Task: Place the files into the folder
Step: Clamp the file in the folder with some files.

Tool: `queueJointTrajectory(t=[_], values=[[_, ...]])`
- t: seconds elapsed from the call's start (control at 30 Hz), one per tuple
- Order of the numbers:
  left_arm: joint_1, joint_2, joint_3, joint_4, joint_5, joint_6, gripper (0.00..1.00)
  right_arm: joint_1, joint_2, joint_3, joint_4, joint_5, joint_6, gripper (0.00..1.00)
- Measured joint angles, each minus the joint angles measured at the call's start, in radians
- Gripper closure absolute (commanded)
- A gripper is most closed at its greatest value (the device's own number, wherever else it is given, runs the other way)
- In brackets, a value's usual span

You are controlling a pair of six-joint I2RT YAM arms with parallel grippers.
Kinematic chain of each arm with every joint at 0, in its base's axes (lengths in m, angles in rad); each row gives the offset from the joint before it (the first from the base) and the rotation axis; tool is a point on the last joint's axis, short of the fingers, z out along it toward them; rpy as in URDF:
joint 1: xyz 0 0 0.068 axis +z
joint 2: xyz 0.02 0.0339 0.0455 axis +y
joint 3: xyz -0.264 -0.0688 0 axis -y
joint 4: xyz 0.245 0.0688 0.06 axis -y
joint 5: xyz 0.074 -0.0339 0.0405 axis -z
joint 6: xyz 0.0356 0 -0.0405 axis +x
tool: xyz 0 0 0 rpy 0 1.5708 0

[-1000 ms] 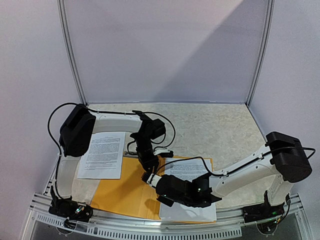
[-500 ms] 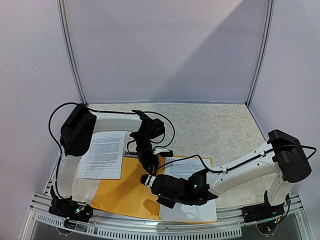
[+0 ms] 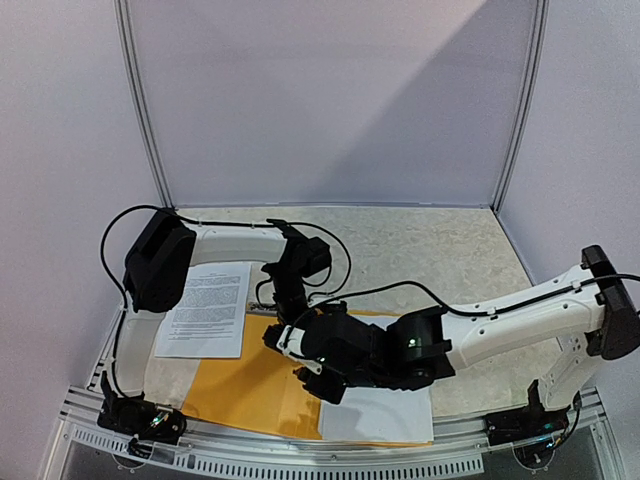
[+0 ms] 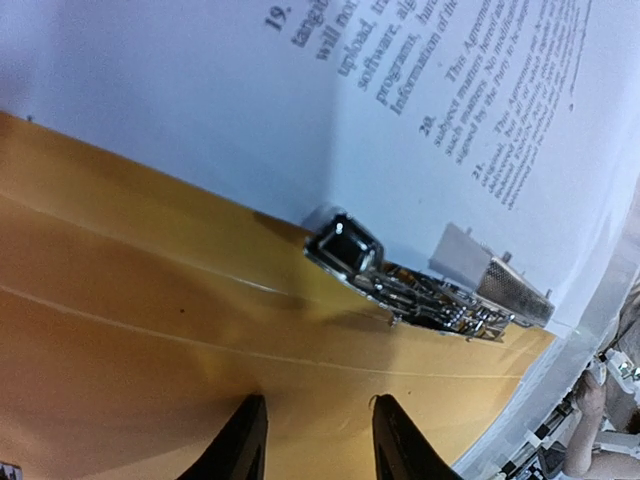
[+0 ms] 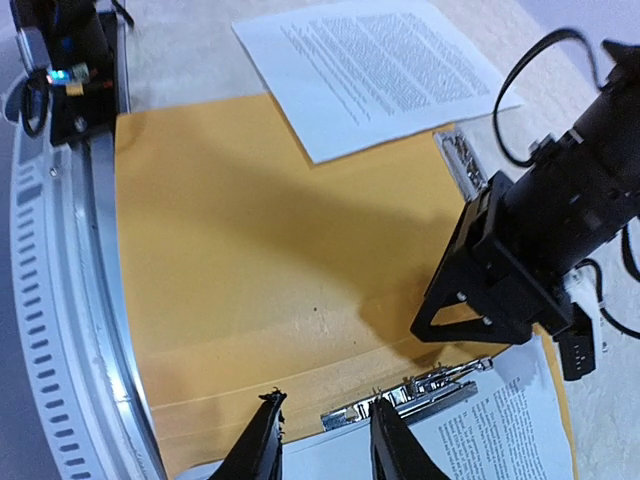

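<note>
Just over folder [image 5: 250, 230], right gripper [image 5: 325, 402] hovers — jaws apart.

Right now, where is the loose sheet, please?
The sheet lies at the table's left in the top view, beside the left arm, one corner overlapping the folder.

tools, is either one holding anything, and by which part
Nothing is held. The left tool and the right tool both stand open over the folder, gripping nothing.

Lilac walls [image 3: 330, 100], marbled tabletop [image 3: 440, 250] — soft light
</note>
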Motion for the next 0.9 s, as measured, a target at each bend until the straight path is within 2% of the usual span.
queueJointTrajectory(t=[0.13, 0.17, 0.27, 0.4, 0.5, 0.73, 0.9], values=[[0.000, -0.001, 0.003, -0.001, 0.000, 0.006, 0.59, 0.000, -0.101, -0.041, 0.034, 0.008, 0.016, 0.65], [0.000, -0.001, 0.005, -0.002, 0.000, 0.007, 0.59, 0.000, -0.131, -0.057, 0.033, 0.019, 0.034, 0.62], [0.000, 0.000, 0.015, -0.012, -0.003, 0.014, 0.59, -0.011, -0.206, -0.095, 0.021, 0.056, 0.132, 0.61], [0.000, 0.008, 0.035, -0.031, -0.003, 0.017, 0.59, -0.063, -0.304, -0.161, -0.035, 0.060, 0.360, 0.63], [0.000, 0.011, 0.043, -0.038, -0.004, 0.018, 0.58, -0.126, -0.372, -0.265, -0.032, 0.000, 0.589, 0.63], [0.000, 0.009, 0.043, -0.039, -0.005, 0.018, 0.57, -0.220, -0.417, -0.567, 0.195, -0.209, 1.089, 0.63], [-0.001, 0.005, 0.039, -0.035, -0.007, 0.018, 0.56, -0.247, -0.332, -0.537, 0.298, -0.342, 1.235, 0.64]])
